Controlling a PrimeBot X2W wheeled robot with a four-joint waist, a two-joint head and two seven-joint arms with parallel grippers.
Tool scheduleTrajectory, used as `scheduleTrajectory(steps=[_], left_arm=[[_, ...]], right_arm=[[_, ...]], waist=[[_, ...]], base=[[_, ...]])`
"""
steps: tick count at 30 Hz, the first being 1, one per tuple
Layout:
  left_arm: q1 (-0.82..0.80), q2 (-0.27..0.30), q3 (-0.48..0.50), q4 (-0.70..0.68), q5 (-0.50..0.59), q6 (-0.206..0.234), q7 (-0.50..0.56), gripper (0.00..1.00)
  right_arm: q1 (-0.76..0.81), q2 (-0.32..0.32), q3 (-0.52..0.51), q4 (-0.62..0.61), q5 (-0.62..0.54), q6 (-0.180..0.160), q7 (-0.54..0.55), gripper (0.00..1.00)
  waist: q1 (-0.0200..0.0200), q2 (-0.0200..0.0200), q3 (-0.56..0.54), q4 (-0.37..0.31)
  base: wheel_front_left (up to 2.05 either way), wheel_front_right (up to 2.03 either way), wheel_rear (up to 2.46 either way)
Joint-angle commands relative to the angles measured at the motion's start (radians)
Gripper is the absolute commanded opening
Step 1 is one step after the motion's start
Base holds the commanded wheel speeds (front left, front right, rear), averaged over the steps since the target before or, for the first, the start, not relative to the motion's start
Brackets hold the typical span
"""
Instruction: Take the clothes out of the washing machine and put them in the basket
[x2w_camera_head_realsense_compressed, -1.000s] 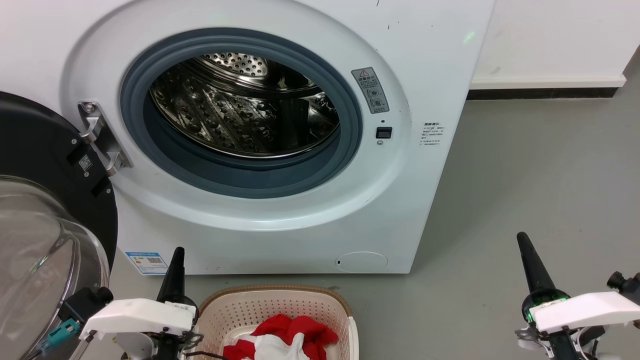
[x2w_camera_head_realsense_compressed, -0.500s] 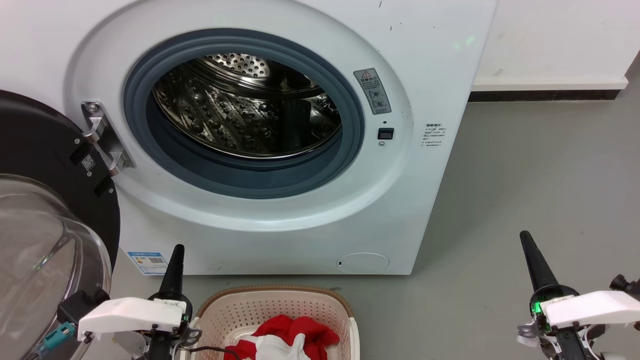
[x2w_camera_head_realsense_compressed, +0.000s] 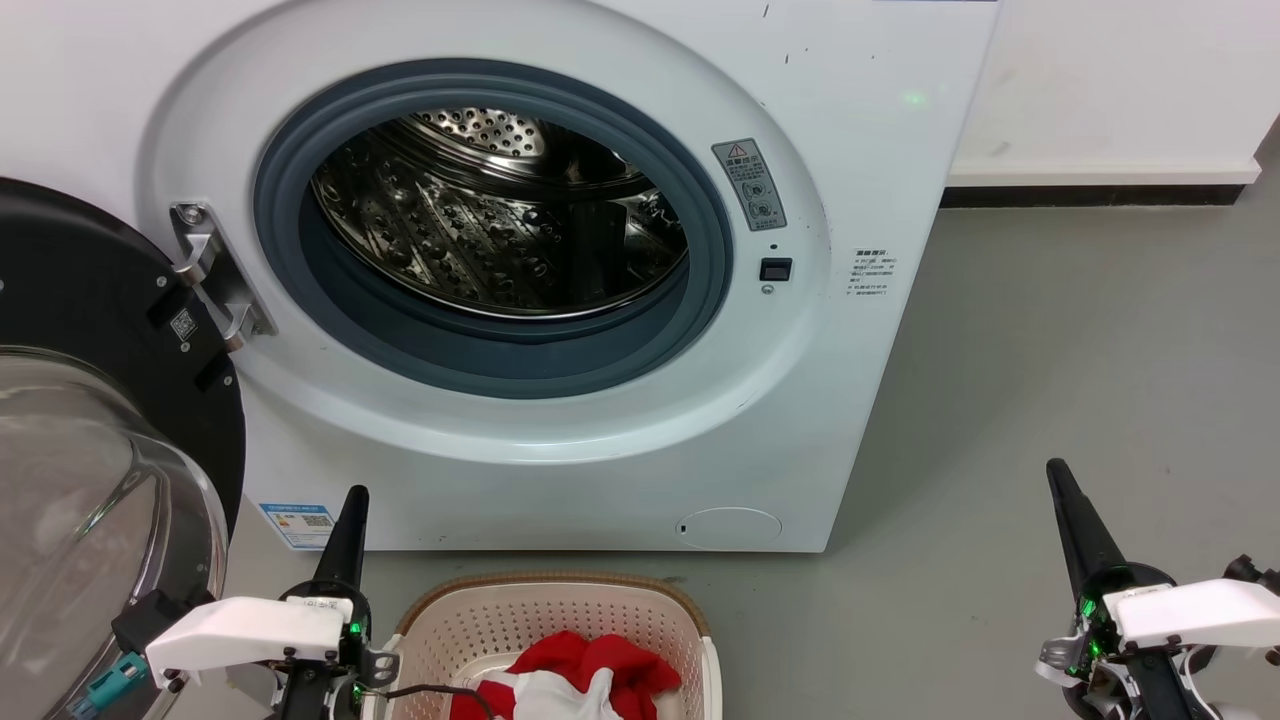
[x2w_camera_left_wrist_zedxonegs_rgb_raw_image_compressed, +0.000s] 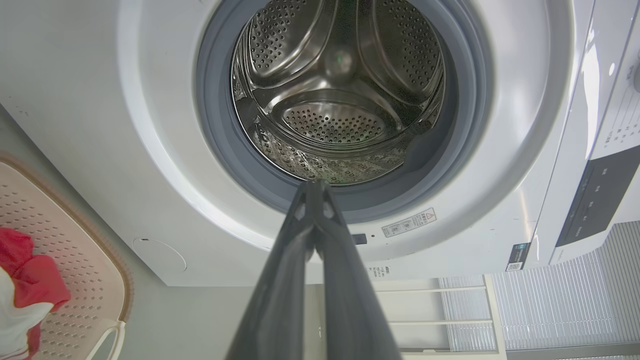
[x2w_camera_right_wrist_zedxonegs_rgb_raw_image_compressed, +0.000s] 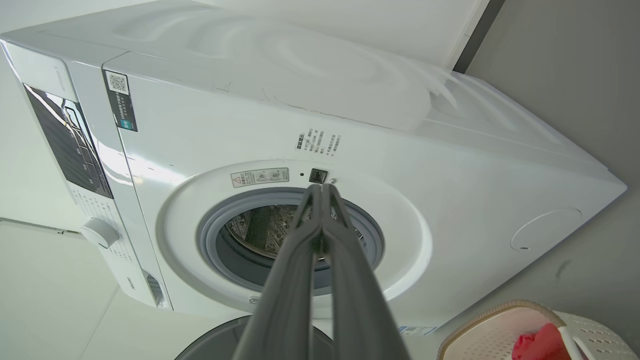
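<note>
**Red-and-white clothes (x2w_camera_head_realsense_compressed: 575, 668) are lying in the basket (x2w_camera_head_realsense_compressed: 548, 580) as the robot's two grippers are hanging closed in front of the washing machine (x2w_camera_head_realsense_compressed: 600, 470).**

Nearest the camera, the soft, crumpled bundle is sitting inside the cream perforated plastic basket, whose brown woven-look rim is curving around it on the smooth grey floor (x2w_camera_head_realsense_compressed: 1060, 340). The left gripper (x2w_camera_head_realsense_compressed: 353, 505) is poised just left of the basket, its two long, dark, tapered fingers pressed together and gripping nothing. The right gripper (x2w_camera_head_realsense_compressed: 1062, 490), well off to the right above the floor, is likewise pinched shut on nothing. Beyond them, the glossy white machine is standing with its round porthole open, a matte grey rubber seal (x2w_camera_head_realsense_compressed: 715, 300) ringing the shiny perforated steel drum (x2w_camera_head_realsense_compressed: 480, 240). Its black-framed, domed glass door (x2w_camera_head_realsense_compressed: 70, 500) is hanging wide at the left on a metal hinge (x2w_camera_head_realsense_compressed: 215, 285).
</note>
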Motion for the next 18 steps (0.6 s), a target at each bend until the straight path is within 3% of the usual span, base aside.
scheduleTrajectory(steps=[1, 18], left_arm=[[-0.019, 0.0, 0.006, -0.001, -0.02, -0.006, 0.005, 0.0], [-0.021, -0.005, 0.022, 0.009, -0.154, -0.024, 0.036, 0.0]], right_arm=[[-0.024, -0.003, -0.003, 0.002, 0.021, 0.0, 0.003, 0.0], [-0.037, 0.001, -0.019, 0.026, 0.157, 0.0, 0.025, 0.0]], waist=[[0.0, 0.0, 0.0, 0.0], [0.0, 0.0, -0.004, 0.006]], base=[[0.0, 0.0, 0.0], [0.0, 0.0, 0.0]])
